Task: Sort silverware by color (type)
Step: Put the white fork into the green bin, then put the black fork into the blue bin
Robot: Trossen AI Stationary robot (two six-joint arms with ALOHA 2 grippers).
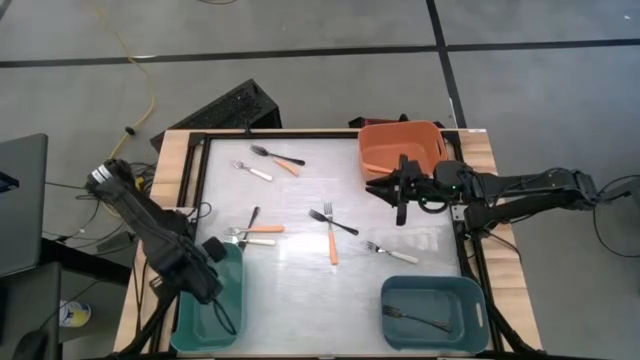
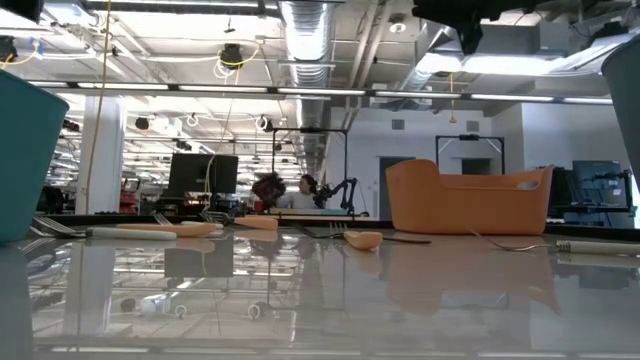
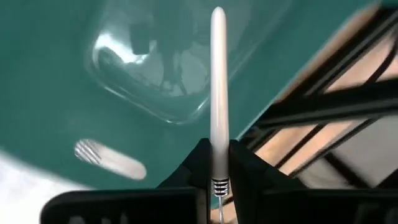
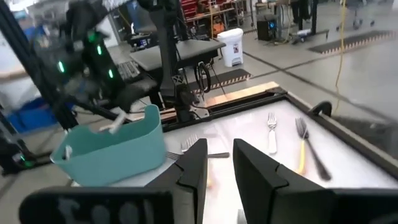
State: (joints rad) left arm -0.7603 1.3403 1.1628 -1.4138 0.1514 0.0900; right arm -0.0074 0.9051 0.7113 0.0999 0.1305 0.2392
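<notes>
My left gripper hangs over the teal bin at the table's near left corner, shut on a white-handled piece of silverware. Another white-handled piece shows below it in the bin. My right gripper is raised beside the orange bin at the far right. It points level toward the table's left, open, with nothing between its fingers. Loose forks and spoons lie flat on the table: an orange fork, a black fork, a white fork. My left gripper pinches the white handle between its two fingers at the ridged end next to the metal neck. The fingers point down, from above. The handle's free end sticks out past the fingertips, clear above the teal bin.
A second teal bin at the near right holds a black fork. More silverware lies at the far left and mid left. A dark frame borders the table.
</notes>
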